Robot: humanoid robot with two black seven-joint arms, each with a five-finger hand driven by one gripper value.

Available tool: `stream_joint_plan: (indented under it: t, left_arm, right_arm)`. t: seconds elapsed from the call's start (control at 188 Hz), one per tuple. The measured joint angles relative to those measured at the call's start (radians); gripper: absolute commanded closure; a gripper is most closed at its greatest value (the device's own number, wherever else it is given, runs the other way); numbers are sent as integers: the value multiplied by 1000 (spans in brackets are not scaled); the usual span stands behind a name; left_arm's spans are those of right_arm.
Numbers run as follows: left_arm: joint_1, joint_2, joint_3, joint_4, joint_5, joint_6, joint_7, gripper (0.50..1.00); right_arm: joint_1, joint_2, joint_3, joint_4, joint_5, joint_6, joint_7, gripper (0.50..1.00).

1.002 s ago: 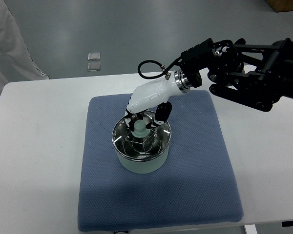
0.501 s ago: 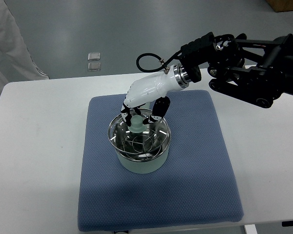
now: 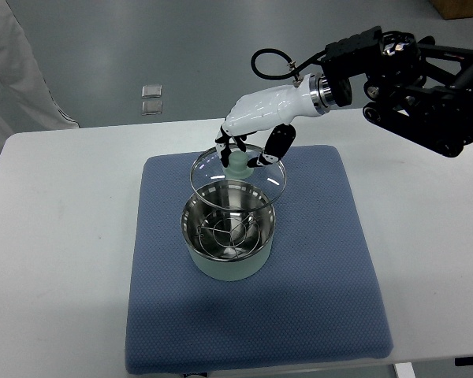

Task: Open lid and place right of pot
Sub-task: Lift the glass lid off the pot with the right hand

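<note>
A pale green pot with a steel inside stands open on the blue mat. A wire rack lies inside it. My right hand is shut on the pale green knob of the glass lid. It holds the lid in the air, above and behind the pot's far rim. The lid is lifted clear of the pot. The left arm is not in view.
The mat lies on a white table. A pale grey cloth shows at the top left. The black right arm reaches in from the upper right. Grey floor lies beyond the table.
My right hand has lifted the lid off the pot and carried it up and a little to the right. The pot now stands open.
</note>
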Motion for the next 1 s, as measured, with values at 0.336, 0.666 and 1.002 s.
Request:
stream_joint_plan:
  t: [0.336,0.666,1.002]
  left_arm:
    - [0,0,0,0,0,0,0,500]
    - [0,0,0,0,0,-1,0,500]
    - [0,0,0,0,0,0,-1,500]
  right_arm:
    - [-88,-34,0,-174,110,-79,0,985]
    - [-203,-35,-3,-243,125,-150,0,985]
    - [-269,-76,-23,-246,121,-190,0,983]
